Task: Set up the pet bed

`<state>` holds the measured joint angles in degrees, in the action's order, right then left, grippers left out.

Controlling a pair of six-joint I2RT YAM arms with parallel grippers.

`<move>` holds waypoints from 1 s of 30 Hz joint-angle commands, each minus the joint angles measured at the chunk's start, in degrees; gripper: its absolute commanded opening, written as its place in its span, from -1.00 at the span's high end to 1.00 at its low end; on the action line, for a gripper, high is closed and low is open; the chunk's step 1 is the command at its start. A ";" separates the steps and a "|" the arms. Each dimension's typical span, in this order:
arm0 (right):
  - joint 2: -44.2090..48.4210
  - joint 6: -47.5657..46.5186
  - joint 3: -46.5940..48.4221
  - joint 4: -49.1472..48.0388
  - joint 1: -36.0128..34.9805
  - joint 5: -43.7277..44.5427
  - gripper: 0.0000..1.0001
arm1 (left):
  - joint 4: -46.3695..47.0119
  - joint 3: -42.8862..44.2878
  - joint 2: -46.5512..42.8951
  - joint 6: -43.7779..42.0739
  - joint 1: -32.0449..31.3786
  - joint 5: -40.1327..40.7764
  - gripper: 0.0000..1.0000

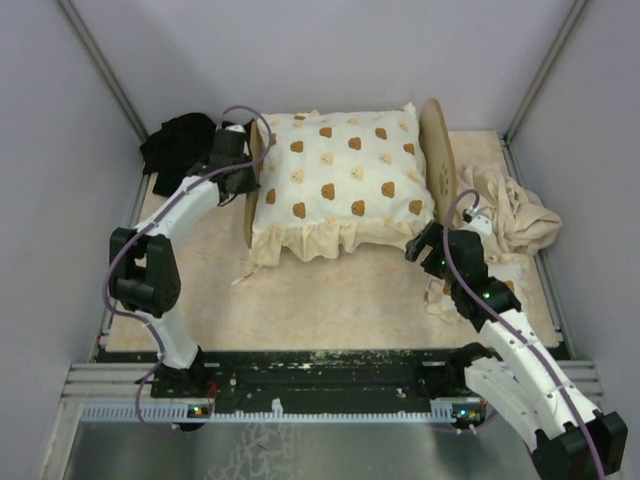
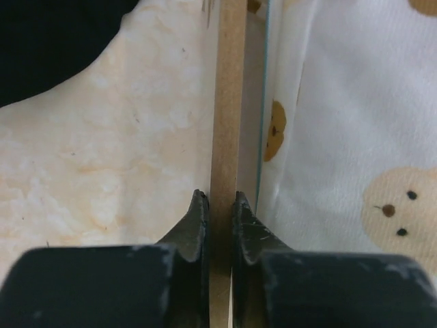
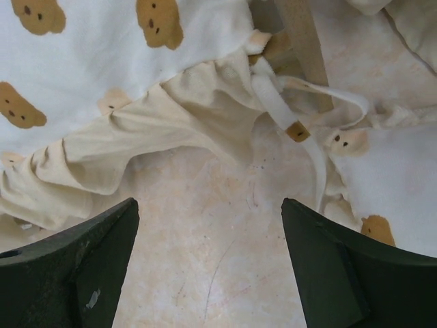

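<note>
Pale marbled sheeting covers the surface (image 1: 350, 300) inside a grey-walled enclosure.

Left claw (image 2: 220, 205): both fingers are pressed against opposite faces of a thin upright wooden board. This board is the end panel of the pet bed (image 2: 227, 102) on the left-arm side.

Right claw (image 3: 208, 212): fingers are wide apart and grip nothing. It sits over bare surface, just beside the near right corner of the cushion (image 1: 340, 165).

The pet bed stands at the far centre of the surface, with its rounded headboard (image 1: 437, 150) on the right. The cream cushion with bear prints lies on the frame between the two end boards, its frill hanging over the near side.

A crumpled beige cloth (image 1: 515, 215) lies right of the headboard. A black cloth (image 1: 175, 140) lies in the far left corner.
</note>
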<state>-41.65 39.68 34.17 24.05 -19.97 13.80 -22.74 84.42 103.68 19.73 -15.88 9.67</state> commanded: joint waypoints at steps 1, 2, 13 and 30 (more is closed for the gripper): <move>2.31 -1.04 3.40 0.67 0.28 -2.34 -0.68 | -3.83 -2.24 -4.94 5.55 -0.02 0.55 1.00; 2.24 -2.99 3.44 0.22 0.28 -5.96 -0.61 | -3.51 -3.96 -6.98 6.43 0.05 0.10 1.00; -0.98 -3.03 -2.59 -4.02 0.27 -9.58 0.22 | -9.48 -21.59 -26.79 24.44 0.05 13.19 1.00; -24.80 -8.69 0.12 -36.58 -1.13 -13.27 0.80 | -16.41 -30.58 -42.32 33.36 -0.11 3.65 0.39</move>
<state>-62.35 34.63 30.11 1.15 -20.62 0.36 -43.90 54.17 65.60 48.10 -16.71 19.42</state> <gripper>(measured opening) 0.091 0.232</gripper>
